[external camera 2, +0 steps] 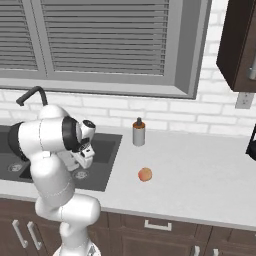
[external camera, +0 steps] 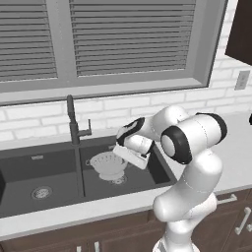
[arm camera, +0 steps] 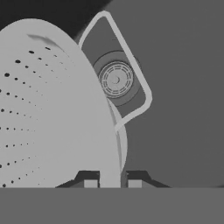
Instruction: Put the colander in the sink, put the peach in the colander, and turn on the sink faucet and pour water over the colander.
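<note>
The claw [arm camera: 112, 183] is pinching the rim of the light grey-white round perforated colander [external camera: 108, 165], which hangs low inside the right basin of the dark grey rectangular double-basin sink [external camera: 29, 170], near its round metal drain [arm camera: 115, 79]. To finish this step well, it seems best to lower it until the low base rests flat, then release. The bowl opens upward, its round body without a long axis. The small orange-red peach [external camera 2: 145, 174] waits on the pale worktop [external camera 2: 200, 170], well apart. The tall dark faucet [external camera: 75, 125] stands behind the divider.
</note>
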{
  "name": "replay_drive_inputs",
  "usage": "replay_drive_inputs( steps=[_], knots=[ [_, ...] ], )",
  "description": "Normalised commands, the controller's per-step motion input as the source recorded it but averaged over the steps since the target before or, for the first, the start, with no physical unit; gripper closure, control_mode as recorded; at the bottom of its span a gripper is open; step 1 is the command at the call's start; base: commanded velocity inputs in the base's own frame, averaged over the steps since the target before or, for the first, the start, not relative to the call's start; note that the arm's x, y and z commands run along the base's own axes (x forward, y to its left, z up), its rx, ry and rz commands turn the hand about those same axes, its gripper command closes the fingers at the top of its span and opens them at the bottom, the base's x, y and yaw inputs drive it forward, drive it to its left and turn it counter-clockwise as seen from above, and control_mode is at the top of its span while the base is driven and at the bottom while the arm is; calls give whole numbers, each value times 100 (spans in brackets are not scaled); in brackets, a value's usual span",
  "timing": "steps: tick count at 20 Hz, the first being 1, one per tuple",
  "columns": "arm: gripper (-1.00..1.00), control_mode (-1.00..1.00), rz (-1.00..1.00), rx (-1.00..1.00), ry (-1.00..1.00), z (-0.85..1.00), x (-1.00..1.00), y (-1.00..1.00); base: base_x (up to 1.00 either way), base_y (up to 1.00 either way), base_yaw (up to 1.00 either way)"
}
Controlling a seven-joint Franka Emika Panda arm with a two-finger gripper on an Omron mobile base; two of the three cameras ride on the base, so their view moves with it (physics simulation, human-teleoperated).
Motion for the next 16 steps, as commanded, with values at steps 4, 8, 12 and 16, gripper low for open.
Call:
replay_drive_inputs(
  steps=[4, 8, 12, 16],
  knots=[
    [100, -100, 0, -5, 0, -41, 8, 15, 0, 0, 0],
    [100, -100, 0, -4, 1, -44, 2, 25, 0, 0, 0],
    [100, -100, 0, -1, 0, -25, 21, 23, 0, 0, 0],
    [100, -100, 0, -1, 0, -31, 13, 13, 0, 0, 0]
  ],
)
